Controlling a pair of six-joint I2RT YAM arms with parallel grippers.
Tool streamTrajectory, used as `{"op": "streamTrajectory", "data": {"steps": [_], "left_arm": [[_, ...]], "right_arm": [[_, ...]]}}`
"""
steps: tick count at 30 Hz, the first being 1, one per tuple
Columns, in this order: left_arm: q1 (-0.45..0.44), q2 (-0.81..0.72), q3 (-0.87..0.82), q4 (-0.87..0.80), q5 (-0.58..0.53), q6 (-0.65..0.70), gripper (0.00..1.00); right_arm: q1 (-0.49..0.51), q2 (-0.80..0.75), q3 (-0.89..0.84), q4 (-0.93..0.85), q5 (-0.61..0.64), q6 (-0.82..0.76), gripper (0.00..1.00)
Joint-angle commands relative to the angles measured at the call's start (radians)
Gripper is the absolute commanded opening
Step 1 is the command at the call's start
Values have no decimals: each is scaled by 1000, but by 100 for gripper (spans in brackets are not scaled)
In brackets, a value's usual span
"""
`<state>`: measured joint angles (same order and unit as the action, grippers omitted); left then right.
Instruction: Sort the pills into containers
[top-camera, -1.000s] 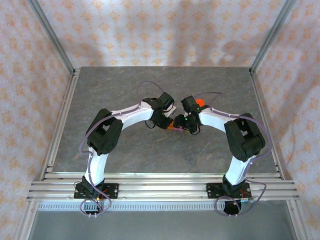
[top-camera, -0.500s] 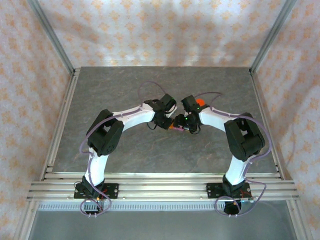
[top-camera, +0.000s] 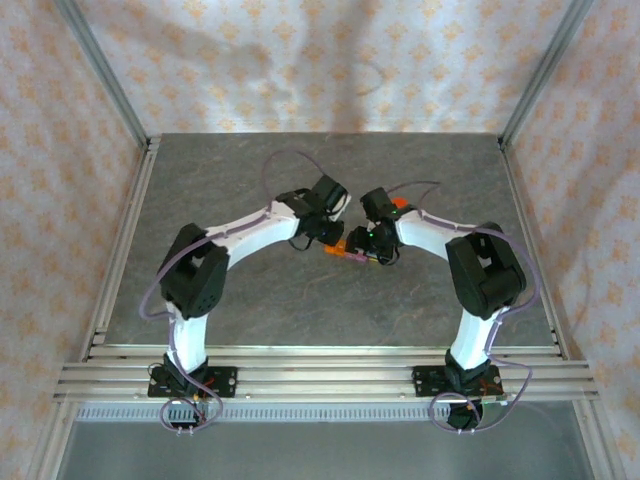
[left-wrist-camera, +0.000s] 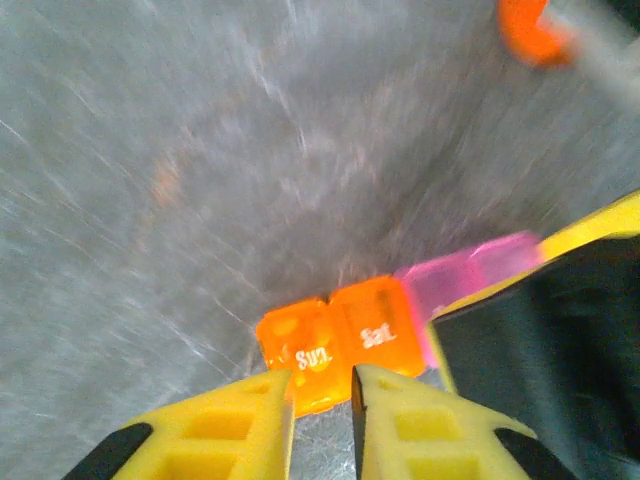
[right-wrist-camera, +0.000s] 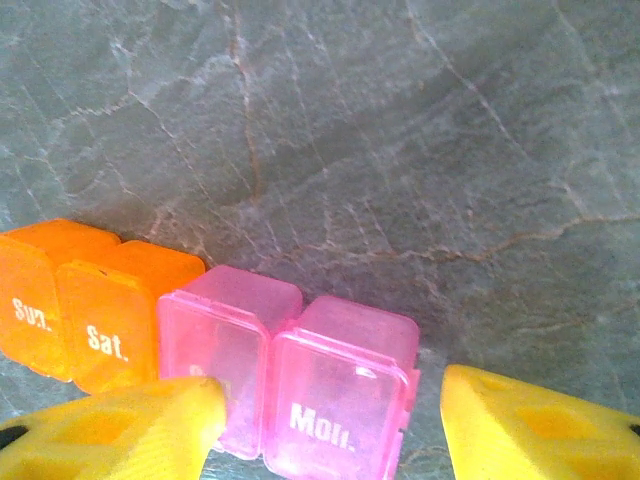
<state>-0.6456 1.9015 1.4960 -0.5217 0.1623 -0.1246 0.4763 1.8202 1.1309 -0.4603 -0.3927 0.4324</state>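
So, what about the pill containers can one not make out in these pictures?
Right wrist: the label on the pink cell beside Mon is covered by a yellow finger.
Left wrist: the pink end of the containers goes behind a black part; the orange object at the top edge is blurred and cut off.
Top external: containers too small to read.

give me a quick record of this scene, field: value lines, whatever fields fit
surface: grey stone-patterned table
containers: one flat strip of joined cells, two orange (Sun, Sat) then pink
left gripper: raised above the orange cells, fingers a narrow gap apart, grip unclear
right gripper: open, straddling the pink end, one finger clear of the Mon cell
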Motion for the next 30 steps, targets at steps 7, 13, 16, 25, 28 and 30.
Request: {"op": "streamTrajectory", "data": {"steps": [7,13,16,25,28,30], "left_arm": [[104,-301,-185,232,-110,-49,35],[155,-466,-305,327,-195,-35,58],[173,-532,-352,360,-254,-11,77],[254,-690,-603,670,-468,125,100],[318,-738,-738,852,-459,154,100],[359,-770,-820,946,-465,169,100]], "right_arm": [[7,-59,116,-148,49,-52,75],[-5,-180,221,-235,89,-74,82],[-44,-267,247,-245,132,-85,86],[-283,-527,156,-114,447,-83,100],[-356,-590,51,-3,577,-59,100],[-406,-615,-6,51,624,-41,100]]}}
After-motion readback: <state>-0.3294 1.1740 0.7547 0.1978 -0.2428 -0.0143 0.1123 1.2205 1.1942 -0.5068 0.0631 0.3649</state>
